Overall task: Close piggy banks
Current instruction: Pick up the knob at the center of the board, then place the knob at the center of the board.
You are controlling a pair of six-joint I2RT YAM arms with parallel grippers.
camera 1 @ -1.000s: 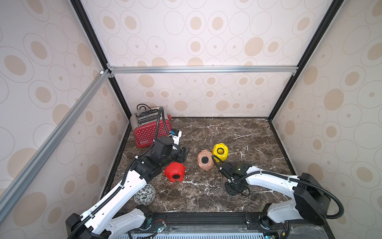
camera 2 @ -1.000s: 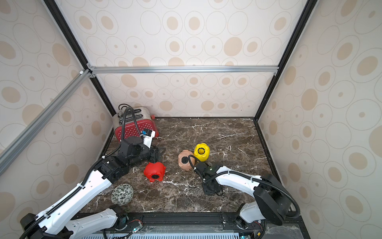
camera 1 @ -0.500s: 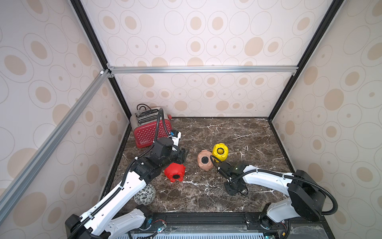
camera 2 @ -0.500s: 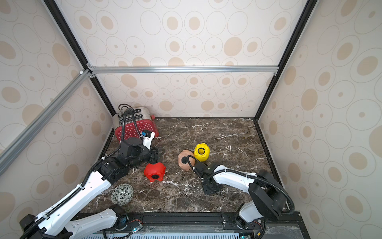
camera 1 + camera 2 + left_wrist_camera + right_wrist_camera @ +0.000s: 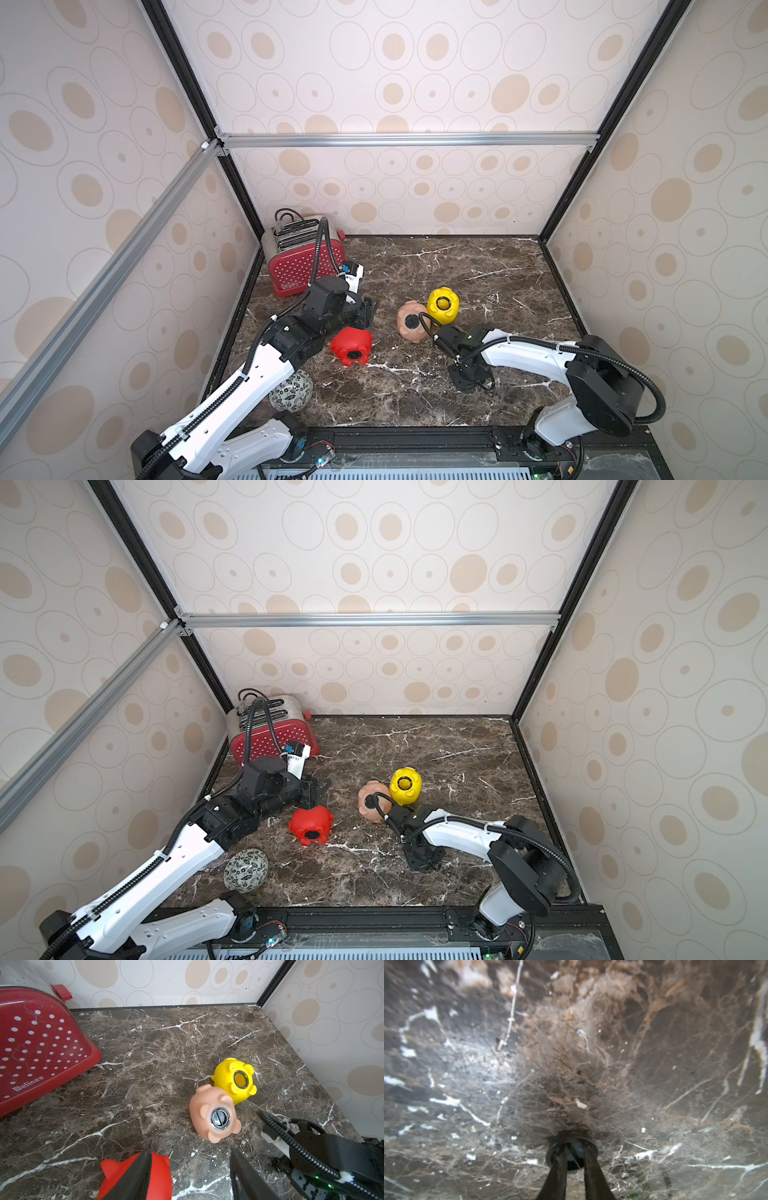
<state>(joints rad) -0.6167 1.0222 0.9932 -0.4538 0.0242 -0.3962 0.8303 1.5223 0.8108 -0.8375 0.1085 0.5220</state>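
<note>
Both top views overhead, sharing tabletop point(image 5: 478, 266) — wrist views lower; right perhaps nearest.

On the left: stretched forward and raised, holding the left gripper point(image 5: 365, 311) well to the left of the peach-pink piggy bank point(image 5: 410, 322), jaws spread wide. On the right: bent at the elbow, wrist turned straight down, setting the right gripper point(image 5: 574, 1148) nearer the base than that pig and slightly to its right, fingers pinched narrowly on a round plug point(image 5: 571, 1135).

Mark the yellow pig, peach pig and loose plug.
yellow pig point(image 5: 223, 1078): left wrist view, body beside belly hole.
peach pig point(image 5: 196, 1105): left wrist view, side of body.
plug point(image 5: 572, 1135): right wrist view, its rim.
</note>
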